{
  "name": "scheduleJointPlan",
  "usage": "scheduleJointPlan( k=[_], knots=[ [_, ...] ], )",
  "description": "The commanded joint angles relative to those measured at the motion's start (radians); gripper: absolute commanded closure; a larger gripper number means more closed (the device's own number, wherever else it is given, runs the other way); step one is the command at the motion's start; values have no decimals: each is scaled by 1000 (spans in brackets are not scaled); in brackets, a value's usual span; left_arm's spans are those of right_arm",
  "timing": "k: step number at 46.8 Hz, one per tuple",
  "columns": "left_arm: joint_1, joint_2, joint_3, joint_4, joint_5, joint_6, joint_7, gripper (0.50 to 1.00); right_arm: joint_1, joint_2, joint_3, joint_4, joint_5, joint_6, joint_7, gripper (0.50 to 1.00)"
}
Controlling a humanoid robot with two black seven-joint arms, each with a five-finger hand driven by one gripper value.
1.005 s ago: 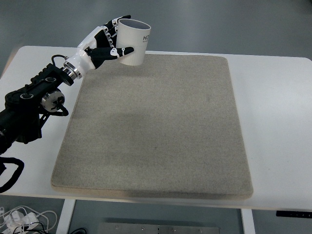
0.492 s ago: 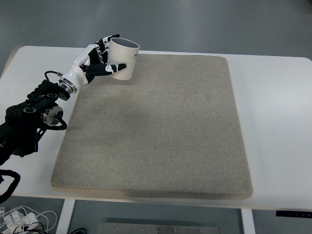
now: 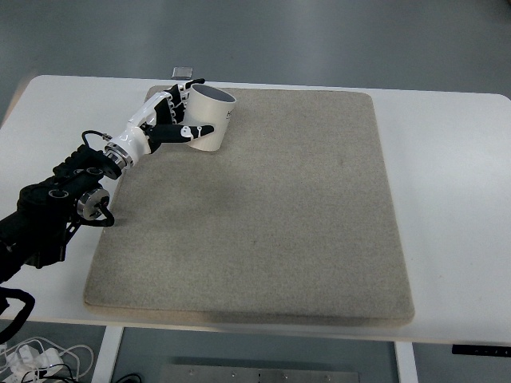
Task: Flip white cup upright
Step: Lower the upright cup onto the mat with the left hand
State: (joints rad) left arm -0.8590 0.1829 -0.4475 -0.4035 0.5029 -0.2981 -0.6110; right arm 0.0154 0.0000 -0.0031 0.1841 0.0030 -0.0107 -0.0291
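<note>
White cup (image 3: 209, 120) sits in the grip of the left hand (image 3: 172, 124), whose fingers (image 3: 194, 130) are wrapped around its side wall, thumb across the near face and the others curled behind. The cup's mouth faces up with only a slight lean, and its base appears to be at or just above the far left corner of the grey mat (image 3: 263, 215); whether it is touching I cannot tell. The mat lies on the white desk (image 3: 447, 159), and the left arm reaches in from the left edge. I judge the turning itself to be done and the placing step to be in hand. The next move calls for settling the base flat, then opening the fingers without tipping the cup.
</note>
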Motion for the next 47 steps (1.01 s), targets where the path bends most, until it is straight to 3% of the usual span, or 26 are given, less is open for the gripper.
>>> scheduleJointPlan(
  k=[1, 9, 22, 31, 47],
  knots=[
    [0, -6, 4, 0, 0, 5, 0, 838, 0, 0, 0, 0, 0, 0, 0, 548],
    [2, -6, 10, -1, 2, 5, 0, 772, 0, 0, 0, 0, 0, 0, 0, 548],
    [0, -23, 38, 0, 2, 10, 0, 769, 0, 0, 0, 0, 0, 0, 0, 548],
    [0, -23, 39, 0, 2, 25, 0, 733, 0, 0, 0, 0, 0, 0, 0, 548],
    [-6, -22, 30, -6, 5, 63, 0, 739, 0, 0, 0, 1, 0, 0, 0, 548]
  ],
)
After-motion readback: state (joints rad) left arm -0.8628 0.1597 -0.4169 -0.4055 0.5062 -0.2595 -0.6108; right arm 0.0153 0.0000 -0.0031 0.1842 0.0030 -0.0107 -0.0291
